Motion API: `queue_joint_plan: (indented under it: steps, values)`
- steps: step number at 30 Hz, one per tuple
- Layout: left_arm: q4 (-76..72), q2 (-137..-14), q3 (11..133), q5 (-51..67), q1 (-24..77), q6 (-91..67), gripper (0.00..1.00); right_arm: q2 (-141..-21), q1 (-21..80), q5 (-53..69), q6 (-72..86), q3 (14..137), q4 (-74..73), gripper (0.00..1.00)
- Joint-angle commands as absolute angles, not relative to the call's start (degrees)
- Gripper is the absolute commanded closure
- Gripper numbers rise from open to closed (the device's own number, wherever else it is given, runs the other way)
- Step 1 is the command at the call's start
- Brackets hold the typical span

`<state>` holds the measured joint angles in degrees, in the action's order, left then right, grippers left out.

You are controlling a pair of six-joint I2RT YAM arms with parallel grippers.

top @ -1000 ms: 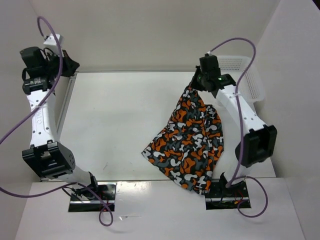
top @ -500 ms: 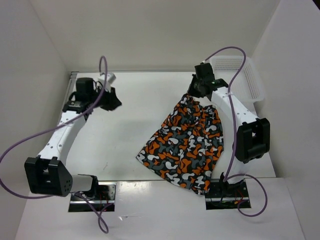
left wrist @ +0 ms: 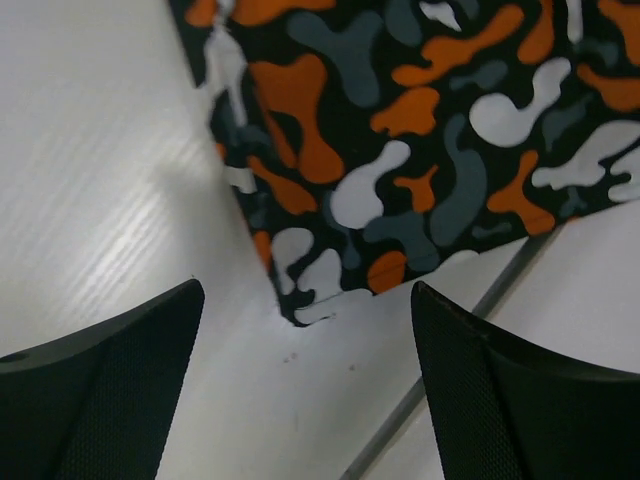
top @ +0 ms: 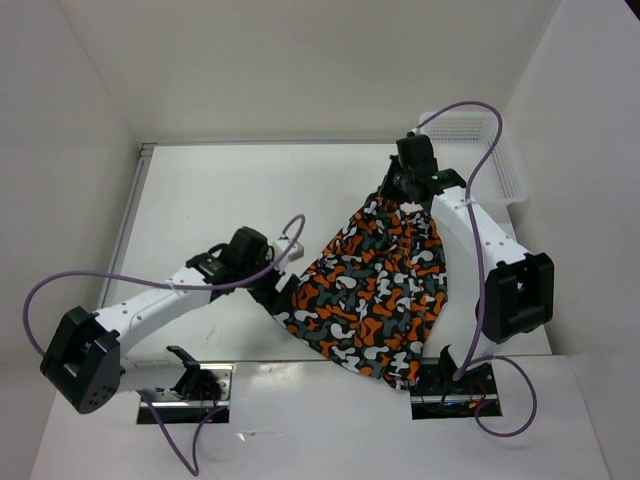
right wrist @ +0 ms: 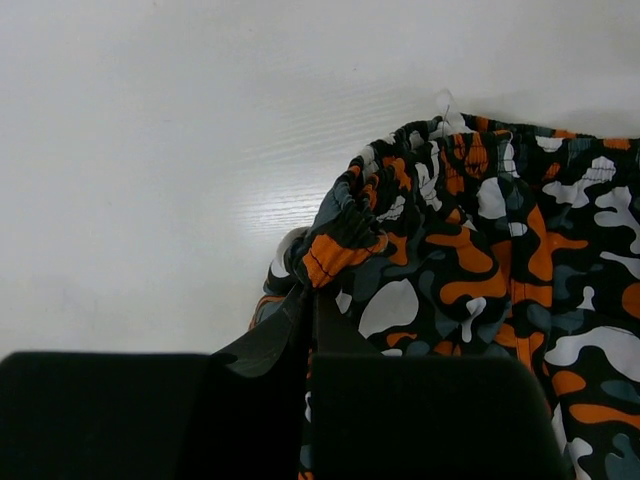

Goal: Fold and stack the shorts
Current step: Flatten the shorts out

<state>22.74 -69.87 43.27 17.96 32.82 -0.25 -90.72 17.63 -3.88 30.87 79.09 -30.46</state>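
Left wrist view: the left gripper (left wrist: 305, 335) has its jaws spread wide, holding nothing. Between them shows the pointed hem corner of the shorts (left wrist: 400, 150), lying on the white table (left wrist: 90, 150); how far above the cloth the fingers stand cannot be told.

Top external view, near to far: the shorts (top: 375, 295) lie rumpled and unfolded on the right half of the table (top: 220, 200), their nearest corner reaching the right arm's base. The left gripper (top: 278, 288) sits just beside their left corner. At the far end the right gripper (top: 393, 190) holds the gathered top, lifted. A white mesh basket (top: 500, 150) stands behind it.

Right wrist view: the right gripper (right wrist: 310, 330) is closed on the elastic waistband of the shorts (right wrist: 480, 260).

Judged step: spreading the garment flat, ahead of any fold. The next move calls for the left gripper to lower, close on the hem corner, and draw against the right to tension the cloth.
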Motion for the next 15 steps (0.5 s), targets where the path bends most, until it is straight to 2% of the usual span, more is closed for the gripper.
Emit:
queue_joint_plan:
  steps: [1,5,10,15]
  values:
    - [20.7,-69.7,41.6,13.5,39.4,0.0,0.1,-87.5,17.5,-4.0,31.3,78.2,-27.4,1.0]
    - [20.7,-73.5,40.9,9.5,43.2,0.0,0.13,-87.0,17.5,-4.0,31.3,77.7,-26.8,1.0]
    - [20.0,-78.0,42.9,5.6,43.2,0.0,0.15,-86.5,17.5,-4.0,31.3,77.7,-26.8,1.0]
    - [16.8,-84.2,42.3,4.5,43.2,0.0,0.21,-86.5,17.5,-4.0,31.3,77.2,-26.8,1.0]
